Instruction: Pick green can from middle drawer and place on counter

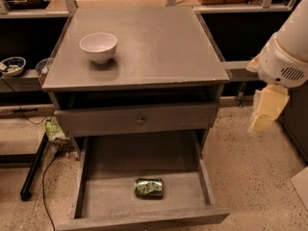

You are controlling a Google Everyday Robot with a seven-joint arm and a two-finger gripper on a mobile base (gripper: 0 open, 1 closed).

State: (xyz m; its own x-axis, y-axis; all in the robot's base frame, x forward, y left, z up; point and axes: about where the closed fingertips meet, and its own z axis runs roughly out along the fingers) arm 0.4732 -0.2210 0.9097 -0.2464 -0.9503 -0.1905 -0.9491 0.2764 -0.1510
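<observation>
The green can (148, 187) lies on its side on the floor of the open middle drawer (106, 196), near its front and about midway across. The counter (159, 42) is the broad grey top of the cabinet, and a white bowl (98, 46) stands on its left part. My gripper (263, 121) hangs from the white arm (288, 52) at the right, outside the cabinet. It points down over the speckled floor, level with the upper drawer front, well above and to the right of the can. It holds nothing.
The upper drawer front with a small round knob (140, 121) is closed above the open drawer. Narrow grey ledges run left and right of the cabinet; a small patterned bowl (12, 65) sits on the left one. A black stand leg and cable (33, 170) lie on the floor at left.
</observation>
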